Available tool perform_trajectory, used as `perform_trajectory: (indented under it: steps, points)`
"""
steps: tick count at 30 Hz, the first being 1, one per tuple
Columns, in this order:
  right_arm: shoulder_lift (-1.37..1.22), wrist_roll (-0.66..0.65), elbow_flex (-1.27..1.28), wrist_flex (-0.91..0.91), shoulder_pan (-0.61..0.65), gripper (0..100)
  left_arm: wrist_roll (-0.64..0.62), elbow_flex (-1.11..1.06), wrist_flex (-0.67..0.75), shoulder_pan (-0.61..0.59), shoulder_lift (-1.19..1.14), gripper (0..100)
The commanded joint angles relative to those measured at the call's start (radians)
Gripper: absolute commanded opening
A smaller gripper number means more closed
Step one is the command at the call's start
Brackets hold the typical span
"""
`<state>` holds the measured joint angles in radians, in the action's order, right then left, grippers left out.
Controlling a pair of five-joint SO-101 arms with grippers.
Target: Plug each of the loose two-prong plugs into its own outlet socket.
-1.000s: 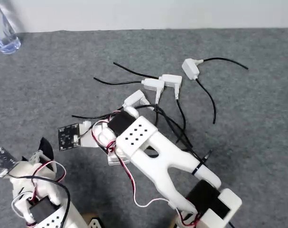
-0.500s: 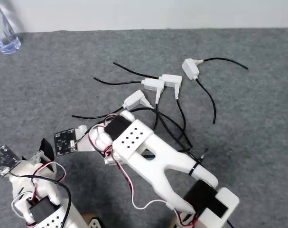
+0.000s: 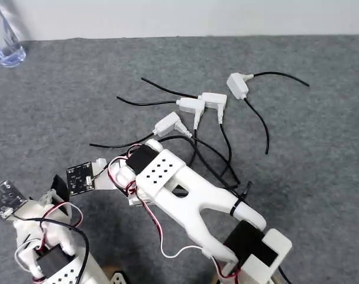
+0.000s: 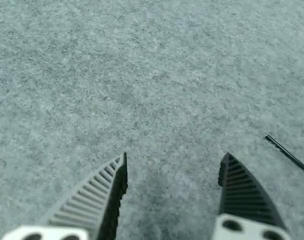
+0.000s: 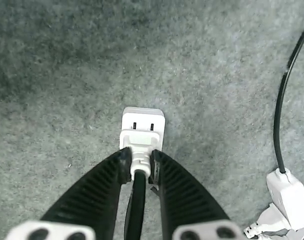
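Note:
My right gripper [image 5: 139, 155] is shut on a white two-prong plug [image 5: 140, 145] with a black cord running back between the fingers. The plug's front end meets a white outlet socket [image 5: 143, 119] lying on the grey mat; two slots show on the socket's face. In the high view the right arm [image 3: 167, 171] stretches to the left of centre. A white plug [image 3: 167, 125] joined to its socket lies just beyond it. A joined pair of white pieces [image 3: 201, 103] and another white plug [image 3: 237, 85] lie farther back. My left gripper [image 4: 175, 160] hangs open over bare mat.
Black cords [image 3: 217, 154] trail across the mat beside and under the right arm. Another white plug body [image 5: 288, 199] and a cord [image 5: 286, 95] lie close to the right gripper. A clear bottle [image 3: 5, 41] stands at the far left corner. A cord end [image 4: 287, 153] lies near the left gripper.
The right arm has shifted left and toward the near edge, its wrist board moving with it. The left arm's wrist has turned slightly. The plugs at the back lie where they were.

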<state>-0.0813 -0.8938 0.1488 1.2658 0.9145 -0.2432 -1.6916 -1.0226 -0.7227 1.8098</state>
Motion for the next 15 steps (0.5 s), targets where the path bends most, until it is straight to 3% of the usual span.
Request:
perform_trajectory:
  steps: [1,15]
  points:
    - [-0.012,0.002,-0.011,-0.033,0.008,0.8,0.006,0.007,-0.005,-0.006,0.008,28]
    - [-0.13,0.023,-0.014,-0.044,0.033,0.8,0.006,0.007,-0.006,-0.006,0.008,28]
